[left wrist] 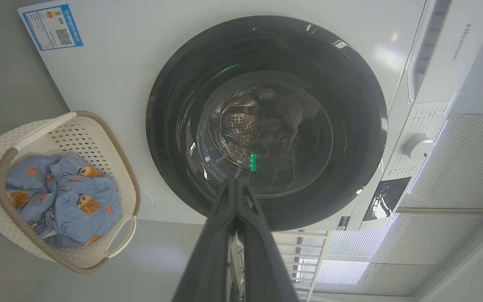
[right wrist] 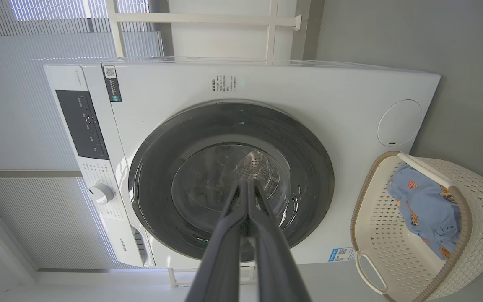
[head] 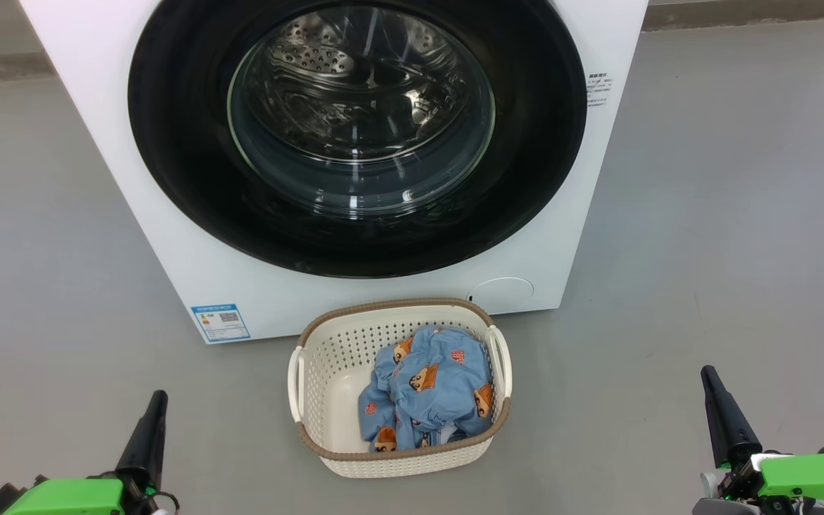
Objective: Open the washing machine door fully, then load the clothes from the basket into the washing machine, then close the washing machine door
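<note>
Door (head: pixel 358 114) sits shut, flush on the washer (head: pixel 90 129), straight ahead of both pincers. The left pincer (head: pixel 159 397) and right pincer (head: pixel 707 372) are each pinched closed on nothing and point at it, neither clearly nearer. The basket (head: pixel 398 305) of clothes (head: pixel 426 386) stands on the floor between them, just before the washer. The brand name (left wrist: pixel 459 42) reads "Hisense"; the blue label (head: pixel 220 322) has a QR code, its print too small to read.
</note>
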You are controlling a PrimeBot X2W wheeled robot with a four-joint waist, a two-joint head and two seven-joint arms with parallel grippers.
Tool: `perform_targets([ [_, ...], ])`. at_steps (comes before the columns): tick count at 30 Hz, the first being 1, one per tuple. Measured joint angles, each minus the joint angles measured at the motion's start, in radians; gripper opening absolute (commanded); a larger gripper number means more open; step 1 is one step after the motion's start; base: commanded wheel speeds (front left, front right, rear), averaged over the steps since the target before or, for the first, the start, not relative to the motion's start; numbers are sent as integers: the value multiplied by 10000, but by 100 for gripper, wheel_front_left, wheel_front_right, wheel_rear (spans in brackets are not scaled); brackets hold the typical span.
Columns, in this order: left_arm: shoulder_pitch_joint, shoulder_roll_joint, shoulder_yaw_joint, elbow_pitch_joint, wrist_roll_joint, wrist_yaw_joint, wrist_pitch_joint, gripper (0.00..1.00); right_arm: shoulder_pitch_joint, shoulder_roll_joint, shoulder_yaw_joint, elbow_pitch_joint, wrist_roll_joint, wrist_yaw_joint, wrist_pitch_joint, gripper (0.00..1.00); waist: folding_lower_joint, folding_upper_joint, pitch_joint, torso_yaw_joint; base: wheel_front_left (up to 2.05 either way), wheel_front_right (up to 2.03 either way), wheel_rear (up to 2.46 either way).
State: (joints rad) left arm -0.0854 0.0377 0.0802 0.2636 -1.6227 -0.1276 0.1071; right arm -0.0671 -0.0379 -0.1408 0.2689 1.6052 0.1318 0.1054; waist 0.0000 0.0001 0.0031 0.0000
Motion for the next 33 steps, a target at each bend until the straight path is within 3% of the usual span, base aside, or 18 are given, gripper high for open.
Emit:
perform_targets([
  [33,0,0,0,0,0,0,0,0,0,0,0,0,0,0,0,0,0,0,0,0,0,0,0],
])
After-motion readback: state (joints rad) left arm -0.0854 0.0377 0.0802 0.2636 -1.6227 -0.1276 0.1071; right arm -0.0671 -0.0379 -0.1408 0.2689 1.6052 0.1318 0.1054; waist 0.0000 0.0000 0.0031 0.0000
